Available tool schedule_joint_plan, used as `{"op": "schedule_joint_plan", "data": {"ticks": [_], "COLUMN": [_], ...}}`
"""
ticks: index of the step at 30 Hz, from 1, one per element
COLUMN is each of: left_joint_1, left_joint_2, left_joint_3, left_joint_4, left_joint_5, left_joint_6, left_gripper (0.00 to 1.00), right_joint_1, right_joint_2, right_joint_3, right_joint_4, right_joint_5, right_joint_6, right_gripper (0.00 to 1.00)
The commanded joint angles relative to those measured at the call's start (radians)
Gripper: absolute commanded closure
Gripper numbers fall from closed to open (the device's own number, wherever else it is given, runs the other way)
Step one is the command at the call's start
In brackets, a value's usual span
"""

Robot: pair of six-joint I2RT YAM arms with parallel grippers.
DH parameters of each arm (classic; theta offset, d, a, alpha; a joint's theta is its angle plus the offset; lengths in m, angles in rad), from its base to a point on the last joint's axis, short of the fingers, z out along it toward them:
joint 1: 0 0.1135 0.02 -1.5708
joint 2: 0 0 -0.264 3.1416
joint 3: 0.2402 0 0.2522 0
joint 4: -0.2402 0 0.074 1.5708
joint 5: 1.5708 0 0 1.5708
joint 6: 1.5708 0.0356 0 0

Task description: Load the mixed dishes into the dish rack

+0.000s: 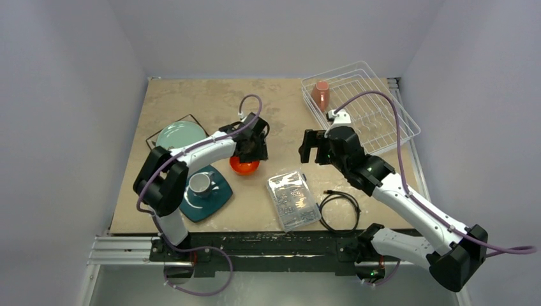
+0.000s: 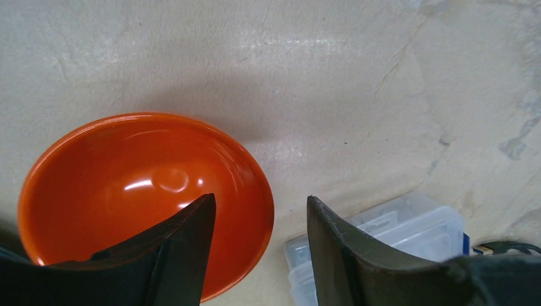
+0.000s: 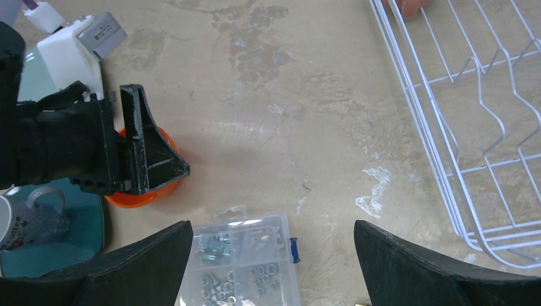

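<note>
Straddling the orange bowl (image 2: 127,172) at its rim, the left hand (image 2: 261,204) stood open; the right hand (image 3: 271,223) gaped wide over bare worktop (image 3: 306,95), clear of the rack (image 1: 376,118) edge.

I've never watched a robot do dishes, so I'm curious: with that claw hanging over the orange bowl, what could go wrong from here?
1. The left gripper hangs open astride the glossy rim of the orange bowl; a pinch there might slip or tip it.
2. The clear box sits close beside the bowl, so the outer finger could nudge it.
3. The right gripper hangs open between bowl and dish rack, possibly in the way of a carry.
</note>
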Motion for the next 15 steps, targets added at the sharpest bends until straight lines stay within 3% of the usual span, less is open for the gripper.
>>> {"op": "schedule_joint_plan", "data": {"ticks": [1,15], "left_joint_1": [-0.002,-0.006], "left_joint_2": [0.041,0.088], "left_joint_3": [0.026,0.06], "left_joint_4": [-0.012,-0.042], "left_joint_5": [0.046,0.019], "left_joint_6": [-0.052,-0.038], "left_gripper": [0.49,0.8], "right_joint_1": [-0.001,-0.001], "right_joint_2": [0.016,0.08], "right_joint_3": [0.003,0.002], "right_joint_4": [0.03,0.055], "right_joint_5": [0.004,-0.021], "right_joint_6": [0.001,0.003], "right_gripper": [0.01,0.01]}}
